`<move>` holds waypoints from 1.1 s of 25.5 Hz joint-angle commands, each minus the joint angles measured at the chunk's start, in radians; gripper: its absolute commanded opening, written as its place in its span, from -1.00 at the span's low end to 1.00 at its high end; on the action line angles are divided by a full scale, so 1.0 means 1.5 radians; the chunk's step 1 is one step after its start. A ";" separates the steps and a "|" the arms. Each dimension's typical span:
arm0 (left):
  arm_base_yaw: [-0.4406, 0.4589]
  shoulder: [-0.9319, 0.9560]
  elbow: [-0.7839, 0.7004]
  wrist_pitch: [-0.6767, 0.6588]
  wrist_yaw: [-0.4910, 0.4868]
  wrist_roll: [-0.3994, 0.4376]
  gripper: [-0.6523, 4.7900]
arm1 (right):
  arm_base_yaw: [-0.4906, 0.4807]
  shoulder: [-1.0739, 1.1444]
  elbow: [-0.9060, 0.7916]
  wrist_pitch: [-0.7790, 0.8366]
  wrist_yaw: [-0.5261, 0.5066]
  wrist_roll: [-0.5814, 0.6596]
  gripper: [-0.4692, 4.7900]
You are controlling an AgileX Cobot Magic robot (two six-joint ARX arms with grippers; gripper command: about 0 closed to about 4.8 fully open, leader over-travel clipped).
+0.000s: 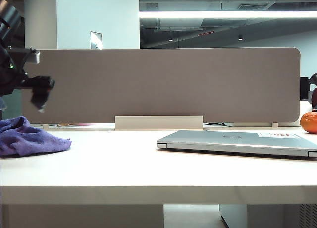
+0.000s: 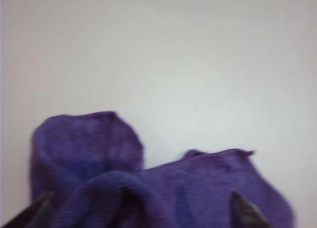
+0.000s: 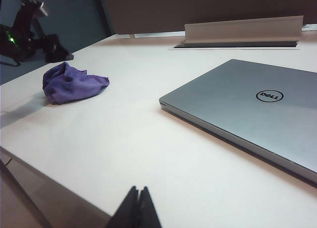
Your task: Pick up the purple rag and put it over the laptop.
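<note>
The purple rag (image 1: 29, 136) lies rumpled on the white table at the far left of the exterior view. My left gripper (image 2: 141, 210) hangs above it, open, its two dark fingertips (image 2: 42, 212) spread wide over the rag (image 2: 163, 183) without touching it. The silver-grey laptop (image 1: 237, 141) lies shut and flat at the right, with a round logo and a white sticker on its lid. My right gripper (image 3: 138, 200) is shut on nothing, low at the table's near edge, well short of the laptop (image 3: 237, 104). In the right wrist view the rag (image 3: 72, 84) lies far off beside the left arm (image 3: 29, 34).
A grey partition panel (image 1: 163, 84) runs along the back of the table, with a white cable flap (image 1: 158, 123) at its foot. An orange fruit (image 1: 309, 122) sits behind the laptop at the far right. Bare tabletop (image 1: 114, 153) lies between rag and laptop.
</note>
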 commanded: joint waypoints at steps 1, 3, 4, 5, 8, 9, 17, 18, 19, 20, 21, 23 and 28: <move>0.002 0.007 0.001 -0.017 -0.045 0.036 1.00 | 0.000 -0.001 -0.004 0.004 -0.001 0.000 -0.85; 0.005 0.014 0.001 -0.020 -0.039 0.036 1.00 | 0.000 -0.001 -0.004 0.003 -0.002 0.000 -0.85; 0.005 0.021 0.001 -0.023 -0.038 0.036 1.00 | 0.000 -0.001 -0.004 0.003 -0.002 0.000 -0.85; 0.005 0.026 0.001 -0.028 -0.038 0.035 1.00 | 0.000 -0.001 -0.004 0.002 -0.002 0.000 -0.85; 0.005 0.046 0.001 -0.041 -0.038 0.025 1.00 | 0.000 -0.001 -0.004 0.003 -0.002 0.000 -0.85; 0.005 0.051 0.001 -0.044 -0.038 0.022 1.00 | 0.000 -0.001 -0.004 0.003 -0.002 0.000 -0.85; 0.004 0.085 0.001 -0.066 -0.037 0.006 0.58 | 0.000 -0.001 -0.004 0.003 -0.002 0.000 -0.85; 0.004 0.088 0.001 -0.076 -0.024 0.006 0.16 | 0.000 -0.001 -0.004 0.003 -0.002 0.000 -0.85; 0.004 0.088 0.001 -0.077 -0.014 0.006 -0.04 | 0.000 -0.001 -0.004 0.003 -0.002 0.000 -0.85; 0.004 0.087 0.001 -0.075 0.008 0.006 -0.39 | 0.000 -0.001 -0.004 0.003 -0.001 0.000 -0.85; 0.004 0.087 0.001 -0.070 0.018 0.006 -0.53 | 0.000 -0.001 -0.004 0.003 -0.001 0.000 -0.85; 0.003 0.087 0.001 -0.061 0.044 0.006 -0.71 | 0.000 -0.001 -0.004 0.003 -0.001 0.000 -0.85; -0.011 0.066 0.002 0.005 0.147 -0.013 -0.78 | 0.000 -0.001 -0.004 0.002 0.001 0.000 -0.85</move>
